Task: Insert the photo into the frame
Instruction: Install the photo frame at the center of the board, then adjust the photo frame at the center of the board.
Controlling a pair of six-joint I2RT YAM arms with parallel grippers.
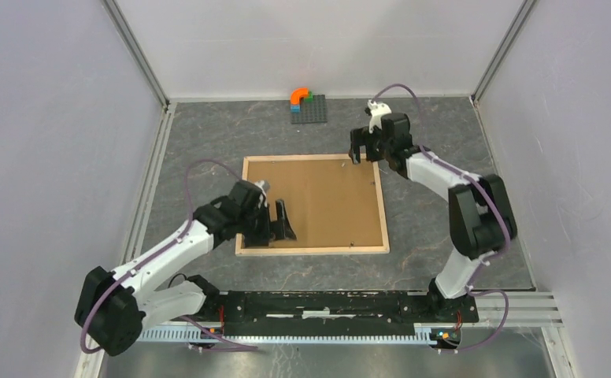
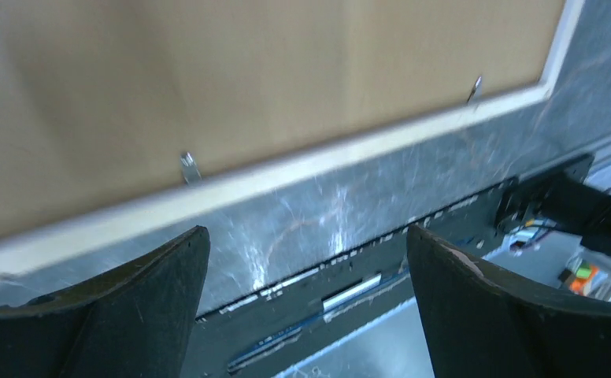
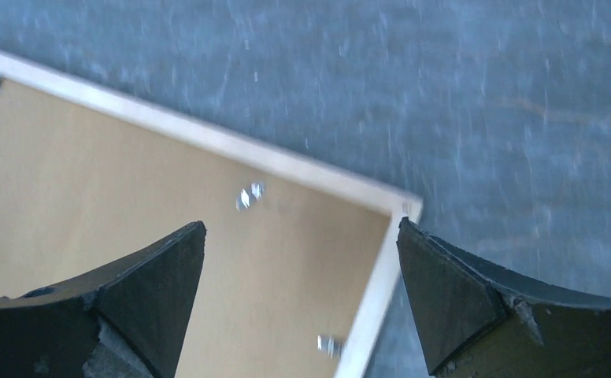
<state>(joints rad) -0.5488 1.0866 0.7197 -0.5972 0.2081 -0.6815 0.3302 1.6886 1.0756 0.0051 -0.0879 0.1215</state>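
Observation:
The pale wood frame (image 1: 318, 250) lies flat in the middle of the table with the plain brown backing board (image 1: 318, 201) showing inside its rails. The photo is hidden. My left gripper (image 1: 275, 226) is open and empty over the frame's near-left corner; its wrist view shows the near rail (image 2: 286, 169), the board (image 2: 208, 71) and a metal tab (image 2: 190, 168). My right gripper (image 1: 364, 150) is open and empty above the far-right corner; its wrist view shows that corner's rail (image 3: 208, 135), the board (image 3: 129, 205) and small metal tabs (image 3: 249, 194).
A grey brick baseplate (image 1: 308, 110) with orange, green and blue bricks sits at the back centre. White walls close in the table on three sides. The arms' black mounting rail (image 1: 342, 305) runs along the near edge.

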